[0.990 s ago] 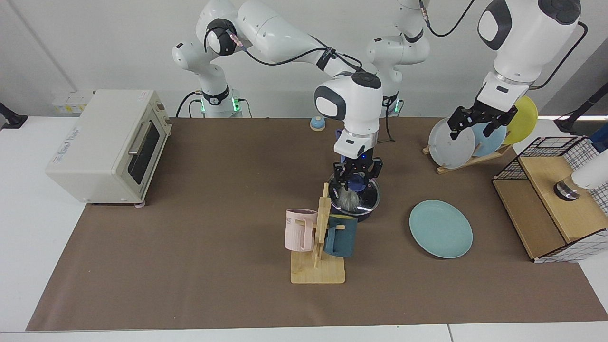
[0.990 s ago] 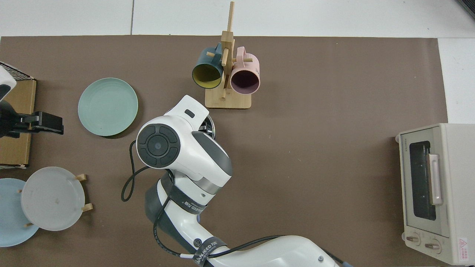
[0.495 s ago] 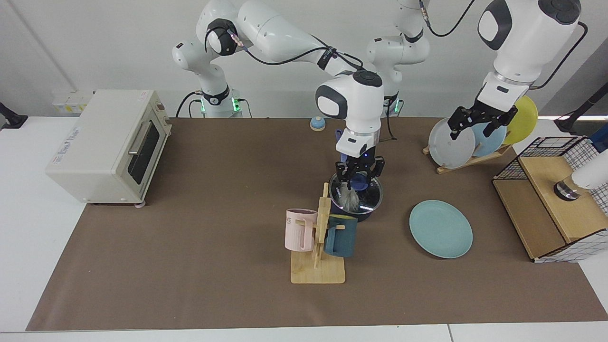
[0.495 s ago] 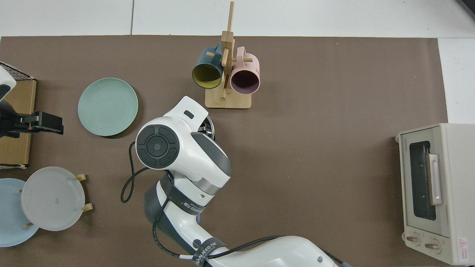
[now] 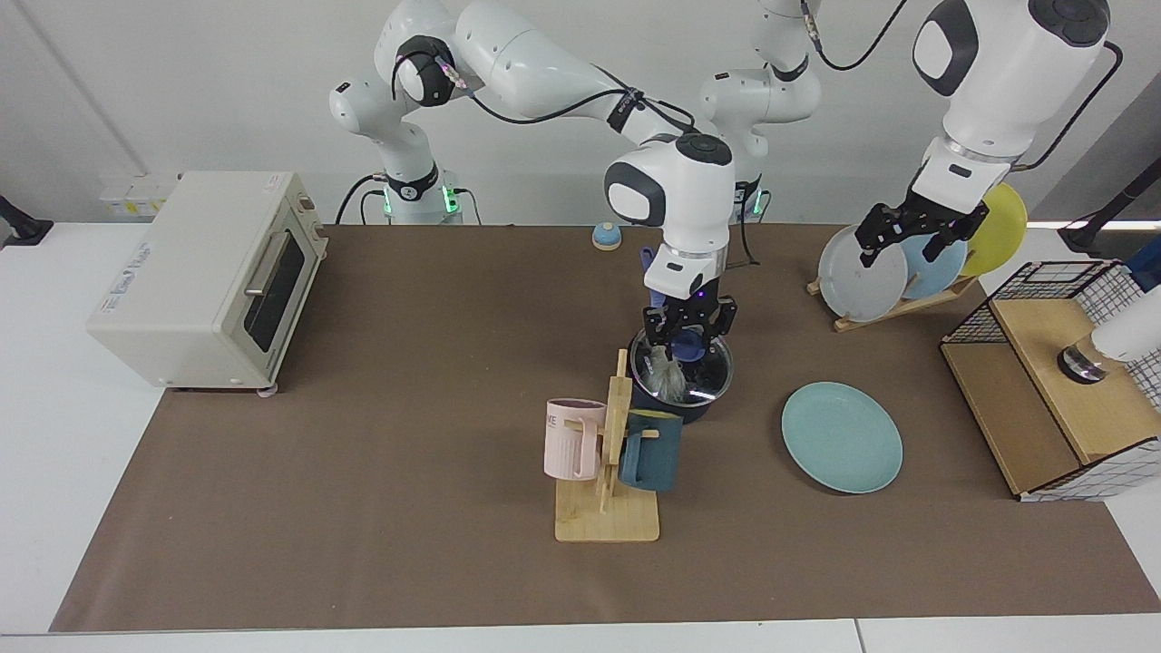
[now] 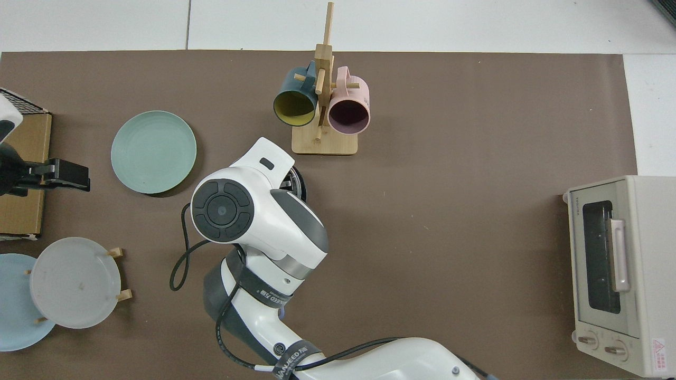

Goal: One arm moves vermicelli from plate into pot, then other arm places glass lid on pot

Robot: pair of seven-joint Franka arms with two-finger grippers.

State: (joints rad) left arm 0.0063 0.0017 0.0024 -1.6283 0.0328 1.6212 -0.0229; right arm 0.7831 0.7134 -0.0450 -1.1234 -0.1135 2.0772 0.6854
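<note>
Right arm (image 5: 544, 77) stretched out from the far edge of the table, elbow high, wrist bent straight down, with a small blue light at the wrist. Right gripper (image 5: 687, 334) pointing down right over the blue knob (image 5: 691, 345) of the glass lid (image 5: 703, 374). Hard to tell whether gripping the knob or let go of it. Glass lid lying flat on the pot (image 5: 691, 413), in the middle of the brown mat (image 5: 408, 408). Vermicelli (image 5: 669, 383) inside the pot, seen as a white tangle through the glass. Plate (image 5: 842, 437) bare, flat on the mat beside the pot, not touching it. Left arm (image 5: 993, 82) waiting, held up high, hand tipped down. Left gripper (image 5: 918, 238) spread wide, holding nothing, hanging in front of the grey plate (image 5: 853, 277) in the plate rack. Near side of the pot hidden behind the dark teal mug (image 5: 651, 453) on the wooden mug stand (image 5: 606, 521). From above, pot and lid almost fully covered by the big white arm, only a thin dark sliver of rim (image 6: 301, 182) peeking out. Left arm cut off at the edge of the top view, only the black gripper (image 6: 55, 175) and a bit of the white arm showing there.
</note>
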